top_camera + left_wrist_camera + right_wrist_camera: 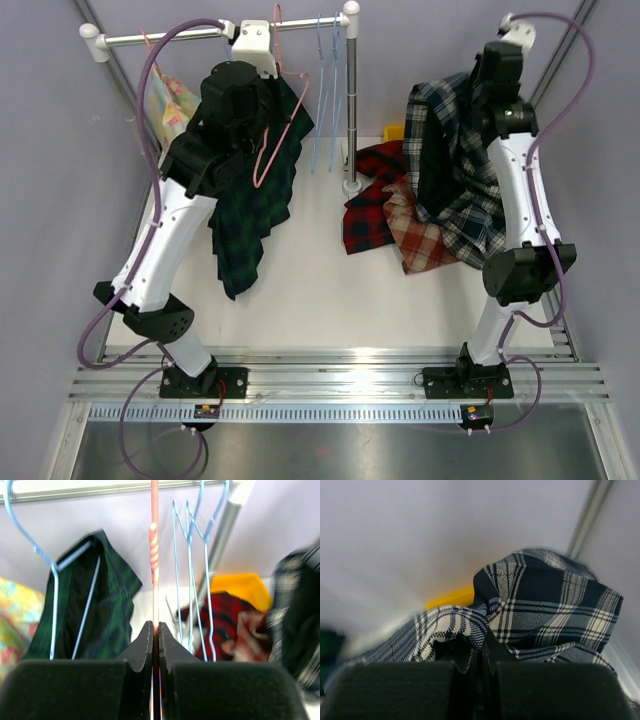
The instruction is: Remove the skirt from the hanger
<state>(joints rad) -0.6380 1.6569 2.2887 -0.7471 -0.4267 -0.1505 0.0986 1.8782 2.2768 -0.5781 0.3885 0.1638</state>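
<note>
The pink wire hanger (154,545) is pinched by the left fingers (149,641). Blurred black-and-white checked cloth (545,605) is gripped by the right fingers (491,656), their tips partly hidden.

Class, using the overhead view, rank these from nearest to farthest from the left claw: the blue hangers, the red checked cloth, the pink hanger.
1. Pink hanger: pinched in the left claw itself, under the rail.
2. Blue hangers: hanging on the rail, just to the claw's right.
3. Red checked cloth: lying on the table, farther right and lower down.
</note>
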